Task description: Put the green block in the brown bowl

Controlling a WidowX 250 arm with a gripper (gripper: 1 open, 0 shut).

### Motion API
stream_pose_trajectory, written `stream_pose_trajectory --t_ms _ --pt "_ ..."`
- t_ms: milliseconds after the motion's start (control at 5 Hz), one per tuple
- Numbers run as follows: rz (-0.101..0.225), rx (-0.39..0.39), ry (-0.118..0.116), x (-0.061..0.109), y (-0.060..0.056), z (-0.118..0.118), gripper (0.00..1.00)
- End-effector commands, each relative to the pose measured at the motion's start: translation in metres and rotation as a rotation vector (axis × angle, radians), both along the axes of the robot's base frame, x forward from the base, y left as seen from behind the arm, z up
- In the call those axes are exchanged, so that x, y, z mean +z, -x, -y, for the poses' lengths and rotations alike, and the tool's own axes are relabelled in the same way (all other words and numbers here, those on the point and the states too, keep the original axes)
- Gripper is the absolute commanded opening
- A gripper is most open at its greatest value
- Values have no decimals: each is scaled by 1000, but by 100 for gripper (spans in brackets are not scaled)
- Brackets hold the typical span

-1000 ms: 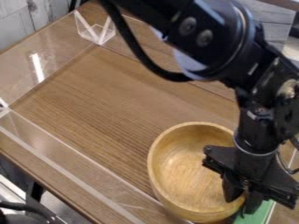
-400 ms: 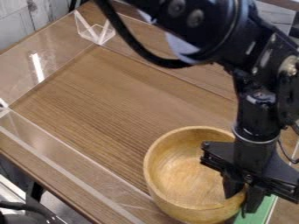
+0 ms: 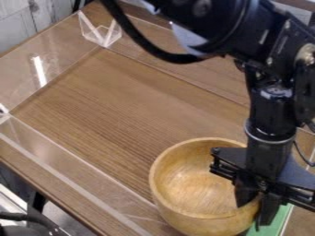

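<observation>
The brown bowl (image 3: 172, 175), round and wooden with grain rings inside, sits at the lower right of the table. The green block (image 3: 278, 219) shows as a light-green flat piece at the bottom right edge, just right of the bowl's rim and partly cut off by the frame. My gripper (image 3: 262, 214) points almost straight down over the bowl's right rim. Its dark fingers are drawn together, shut on the bowl's rim. The arm hides the rest of the block.
The wooden table (image 3: 110, 101) is ringed by low clear plastic walls (image 3: 31, 138), with a clear folded stand (image 3: 99, 32) at the far corner. The black arm (image 3: 234, 37) reaches in from the upper right.
The gripper's fingers have stayed about as far apart on the bowl's rim and the hand has risen slightly. The bowl has shifted a little to the left.
</observation>
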State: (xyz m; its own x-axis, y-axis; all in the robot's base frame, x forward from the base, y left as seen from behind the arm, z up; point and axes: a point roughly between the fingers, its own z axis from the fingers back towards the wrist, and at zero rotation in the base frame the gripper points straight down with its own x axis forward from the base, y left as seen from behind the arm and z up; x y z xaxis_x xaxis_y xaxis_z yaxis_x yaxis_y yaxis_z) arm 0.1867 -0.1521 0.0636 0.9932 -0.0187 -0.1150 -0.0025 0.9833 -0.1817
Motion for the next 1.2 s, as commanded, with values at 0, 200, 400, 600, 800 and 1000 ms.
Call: stream_pose_trajectory --t_ms 0,200,400,600,800,1000 --pt "28 6 44 14 -6 5 0" --pt "22 1 52 13 -7 6 0" --pt "17 -4 59 13 -7 6 0" --pt "12 -11 67 12 -8 6 0" --pt "7 -19 74 12 -9 5 0" --pt "1 -26 81 13 -9 5 0"
